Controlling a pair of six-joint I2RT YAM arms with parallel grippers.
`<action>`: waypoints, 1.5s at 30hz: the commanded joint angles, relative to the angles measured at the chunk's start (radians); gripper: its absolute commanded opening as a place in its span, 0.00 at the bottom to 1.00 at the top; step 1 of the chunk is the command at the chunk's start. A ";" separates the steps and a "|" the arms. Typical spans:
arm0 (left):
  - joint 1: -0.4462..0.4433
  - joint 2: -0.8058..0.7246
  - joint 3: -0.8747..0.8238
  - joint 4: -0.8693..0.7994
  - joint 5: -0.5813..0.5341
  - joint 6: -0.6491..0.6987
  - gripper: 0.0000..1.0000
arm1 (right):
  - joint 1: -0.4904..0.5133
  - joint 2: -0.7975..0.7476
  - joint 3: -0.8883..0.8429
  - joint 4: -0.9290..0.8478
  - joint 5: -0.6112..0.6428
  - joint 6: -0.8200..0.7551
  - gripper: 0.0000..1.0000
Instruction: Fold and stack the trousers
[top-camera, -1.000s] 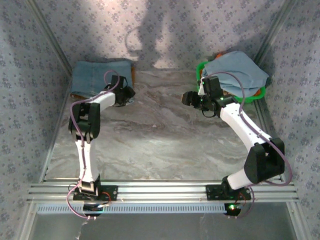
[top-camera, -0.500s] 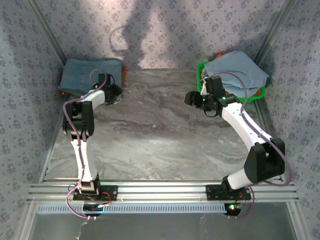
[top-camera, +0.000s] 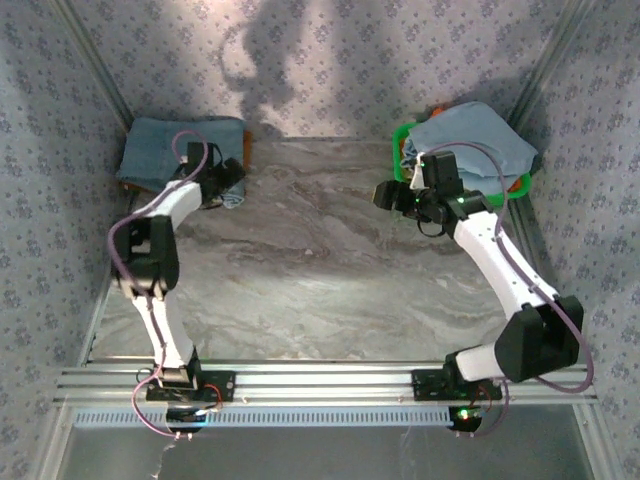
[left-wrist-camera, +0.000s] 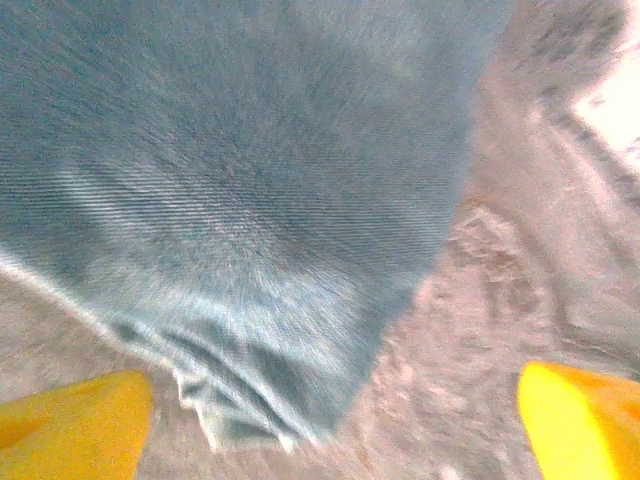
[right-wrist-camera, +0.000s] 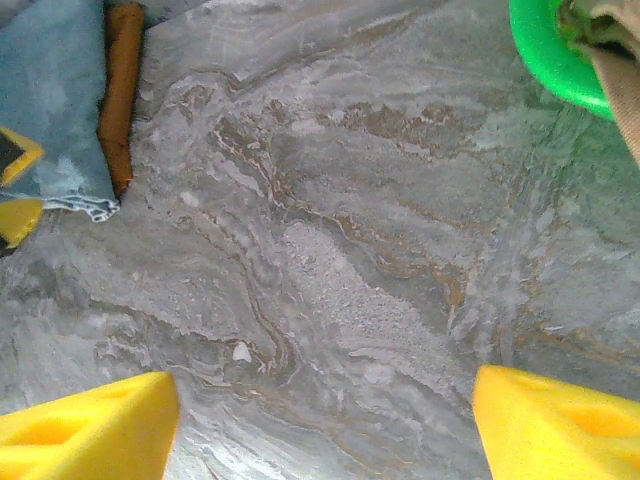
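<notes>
The trousers (top-camera: 178, 150), mid-blue denim jeans, lie folded in the back left corner of the table. In the left wrist view the trousers (left-wrist-camera: 230, 180) take up the upper left, and a frayed corner reaches down between my fingertips. My left gripper (top-camera: 228, 182) hovers at their right edge. Here the left gripper (left-wrist-camera: 335, 425) is open, its yellow fingertips (left-wrist-camera: 70, 425) wide apart and gripping nothing. My right gripper (top-camera: 388, 195) hangs over bare table near the back right. It (right-wrist-camera: 325, 425) is open with only marble between its fingers.
An orange-brown folded garment (right-wrist-camera: 122, 90) peeks out beside the jeans (right-wrist-camera: 50, 100). A green basket (top-camera: 402, 150) at the back right holds a pale grey-blue garment (top-camera: 475, 140). Patterned walls close in the table on three sides.
The left gripper shifted the jeans a little further into the back left corner, then opened and let them go. The right gripper opened wider and drifted slightly right.
</notes>
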 joint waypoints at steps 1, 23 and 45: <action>-0.010 -0.269 -0.048 -0.035 -0.022 0.098 1.00 | -0.005 -0.072 0.040 -0.046 -0.019 -0.041 1.00; -0.124 -1.263 -0.993 0.419 -0.438 0.703 1.00 | 0.161 -0.321 -0.286 0.367 0.396 -0.412 1.00; 0.140 -0.372 -1.049 1.088 -0.092 0.628 1.00 | -0.260 -0.005 -0.916 1.319 0.227 -0.551 1.00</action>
